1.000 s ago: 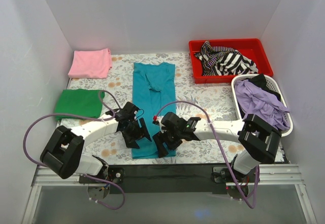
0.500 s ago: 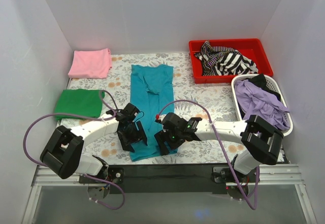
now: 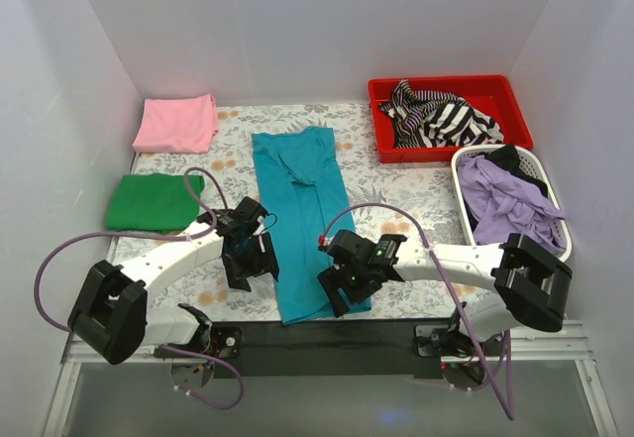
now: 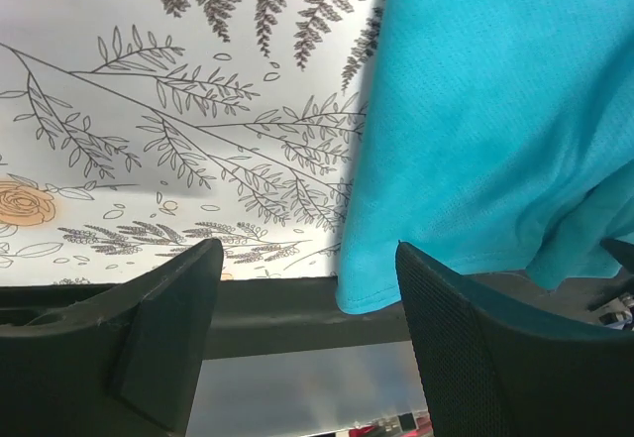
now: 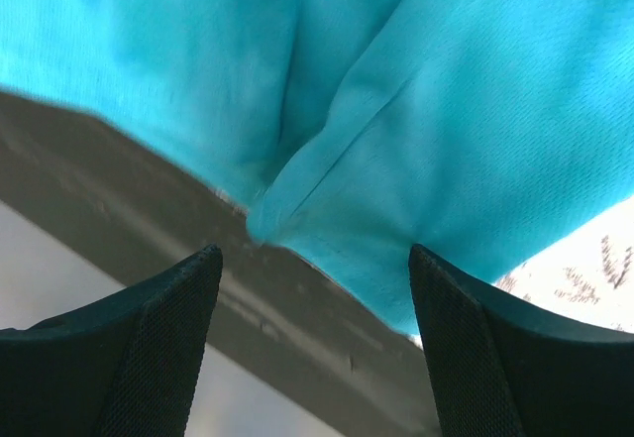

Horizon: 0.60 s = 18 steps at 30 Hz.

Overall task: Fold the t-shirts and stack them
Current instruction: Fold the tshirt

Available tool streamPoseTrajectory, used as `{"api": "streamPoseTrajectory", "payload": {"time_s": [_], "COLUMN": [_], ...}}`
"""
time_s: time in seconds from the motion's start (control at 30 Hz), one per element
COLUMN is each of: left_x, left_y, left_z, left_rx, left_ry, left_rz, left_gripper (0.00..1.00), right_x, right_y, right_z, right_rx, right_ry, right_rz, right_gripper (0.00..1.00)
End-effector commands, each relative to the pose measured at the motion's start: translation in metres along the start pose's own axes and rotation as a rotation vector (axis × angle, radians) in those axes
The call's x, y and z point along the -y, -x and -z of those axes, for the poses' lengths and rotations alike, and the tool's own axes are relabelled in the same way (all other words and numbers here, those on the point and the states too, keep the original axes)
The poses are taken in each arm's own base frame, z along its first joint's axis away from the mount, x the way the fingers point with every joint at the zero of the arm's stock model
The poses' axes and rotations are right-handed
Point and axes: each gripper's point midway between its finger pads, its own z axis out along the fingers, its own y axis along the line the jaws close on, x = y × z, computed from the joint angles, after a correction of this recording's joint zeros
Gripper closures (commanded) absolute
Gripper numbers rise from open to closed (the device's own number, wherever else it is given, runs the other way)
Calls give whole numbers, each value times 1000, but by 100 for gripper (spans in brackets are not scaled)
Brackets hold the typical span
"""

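**Now: both grippers open over the teal shirt's near hem**

Taking the top view as a clock with 12 at the far wall, the pink shirt (image 3: pixel 176 124) lies folded at 10 and the green shirt (image 3: pixel 154 202) lies folded at 9. The teal shirt (image 3: pixel 302 219) sits mid-table as a long narrow strip running from 12 down to 6. Its near hem (image 4: pixel 349 296) hangs over the dark strip (image 3: pixel 416 333) at the table (image 3: pixel 406 194) edge.

The left gripper (image 3: pixel 253 273) hovers at the hem's 7 o'clock corner with its fingers (image 4: pixel 163 328) apart and nothing held. The right gripper (image 3: pixel 349 296) presses on the cloth near the 5 o'clock corner and drags the near end to the right, also spread and empty. A red bin (image 3: pixel 451 142) of striped cloth is at 1, and a white basket (image 3: pixel 464 174) of clothes is at 3.

The step in hand looks to be shifting the strip's near end on the table with open grippers. To fold the strip up toward 12 afterwards:

- Lower each gripper until one finger slides under the overhanging edge.
- Close on every layer. The right wrist view shows a crease at that corner (image 5: pixel 260 221), which may be doubled cloth, though the close-up is too tight to be sure.
- Close both grippers together, then lift level so the strip does not twist.
- Carry the hem straight along the 6–12 line, lay it square on the far end, then release.
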Motion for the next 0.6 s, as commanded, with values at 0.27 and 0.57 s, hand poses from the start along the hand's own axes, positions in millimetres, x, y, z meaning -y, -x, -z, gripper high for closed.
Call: {"api": "streamPoseTrajectory", "payload": {"time_s": [0.27, 0.57], "left_x": [91, 103], "left_y": [-3, -64], "left_z": [44, 16], "left_rx": [-37, -352], "left_ry": [-489, -617], "left_rz": [-201, -288], "left_gripper": [29, 28], "right_x": [-6, 61], "right_y": [54, 75], "right_z": [53, 73], "right_rx": [230, 341], "right_ry": [-111, -308], "right_rz": [89, -56], "right_gripper": [15, 12]}}
